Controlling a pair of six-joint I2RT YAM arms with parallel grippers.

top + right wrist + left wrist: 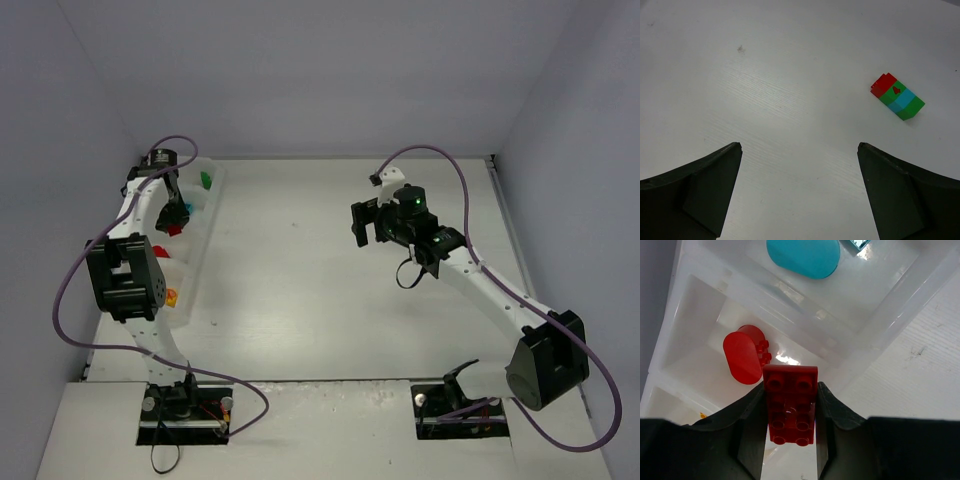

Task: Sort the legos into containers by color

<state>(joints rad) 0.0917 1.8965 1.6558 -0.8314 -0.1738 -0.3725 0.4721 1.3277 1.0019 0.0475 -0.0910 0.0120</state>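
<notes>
From above, the left gripper [175, 213] is hanging over the tray [207, 228], the right gripper [362, 224] hovering mid-table. Left wrist: its jaws are pinching a red brick [790, 405] at the rim of the compartment [695, 357] holding a red piece [742, 357] (a teal piece [802, 257] lies next door), so moving fully inside its walls before releasing seems wise. Right wrist: the jaws are standing spread and empty, a multicolour clump [897, 96] lying well apart.

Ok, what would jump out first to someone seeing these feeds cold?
The left claw pinching a red studded plate above the white tray, close to the compartment holding a red rounded piece. Then the right claw, wide open over the table, with a red-green-teal brick clump lying ahead to its right.
</notes>
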